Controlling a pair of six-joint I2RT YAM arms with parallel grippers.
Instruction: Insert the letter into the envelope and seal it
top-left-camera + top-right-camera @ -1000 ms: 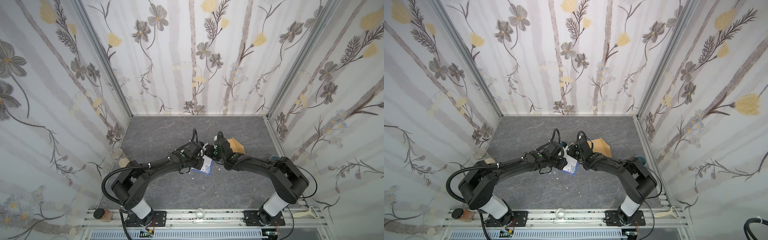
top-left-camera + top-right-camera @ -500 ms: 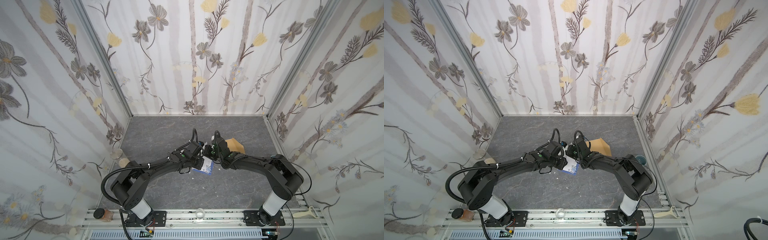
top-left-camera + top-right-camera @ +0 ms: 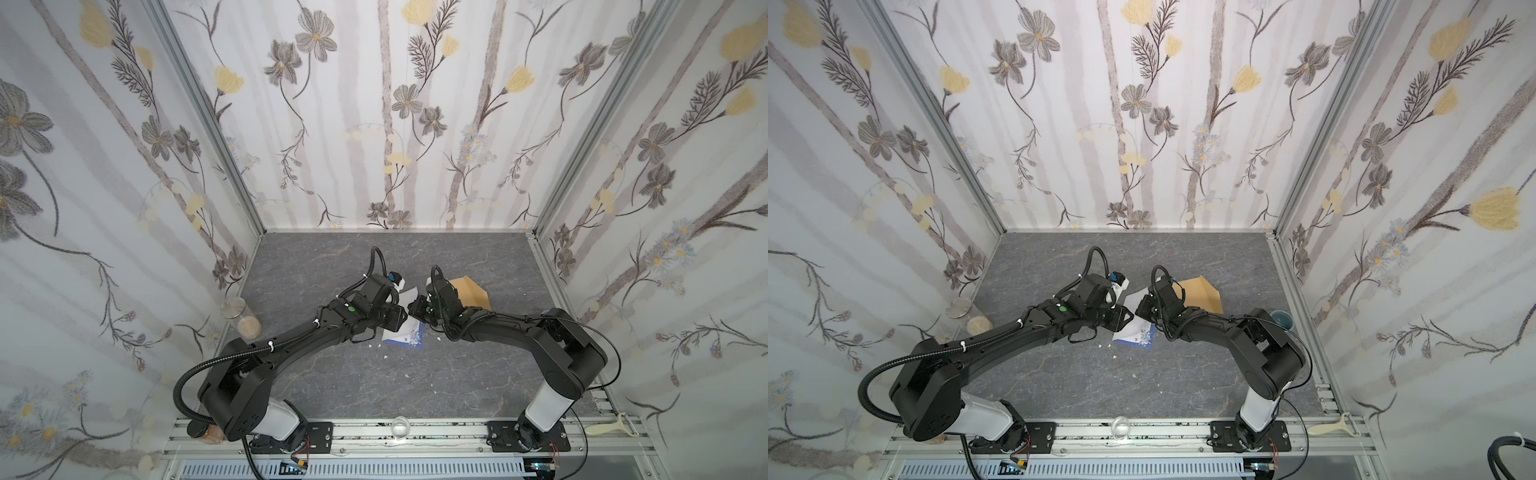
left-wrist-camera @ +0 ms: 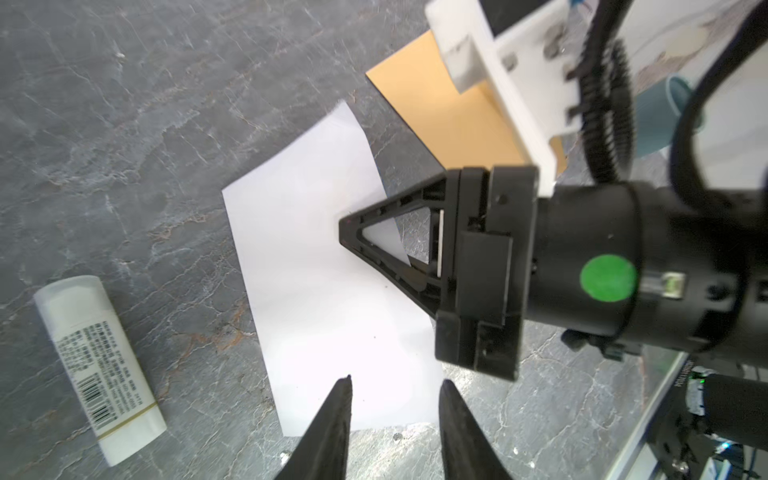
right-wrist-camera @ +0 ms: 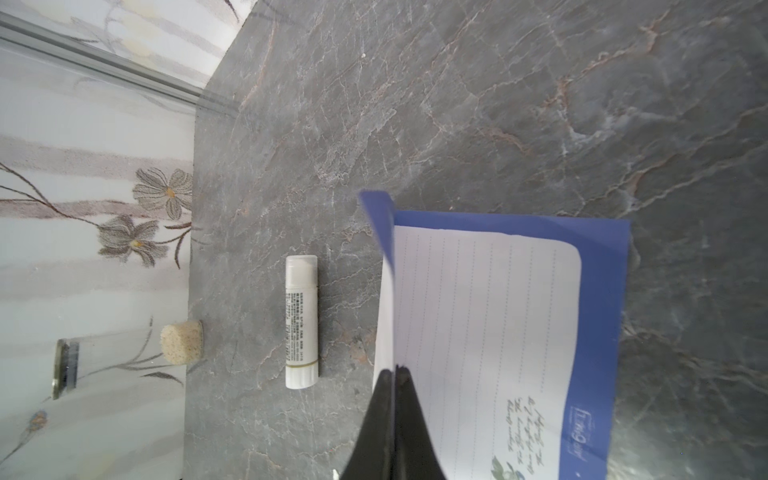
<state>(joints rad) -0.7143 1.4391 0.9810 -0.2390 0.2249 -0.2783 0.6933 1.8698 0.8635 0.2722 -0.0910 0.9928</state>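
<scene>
With the right end effector (image 5: 395,370) pinched shut on the lifted edge of the letter (image 5: 482,316), which lies on the worktop (image 5: 498,104) just beside the envelope (image 4: 449,116), pull slowly (the left end effector (image 4: 395,380) hangs half-open, empty) to avoid tearing.

Two black arms reach in from the near rail and meet at the middle of the grey stone table (image 3: 332,257). There the left gripper (image 4: 395,380) hangs, jaws parted, over the letter (image 4: 316,266) while the right gripper (image 4: 343,226) pinches its edge, leaving almost no gap between them. The envelope (image 3: 469,291) lies near the letter on the right arm's side and a white glue stick (image 4: 97,370) on the left arm's side. A corked glass jar (image 3: 241,318) sits at the left wall and a teal cup (image 3: 1280,319) at the right, while the back strip and the wide front stretch lie bare but for white scraps (image 3: 385,356).
</scene>
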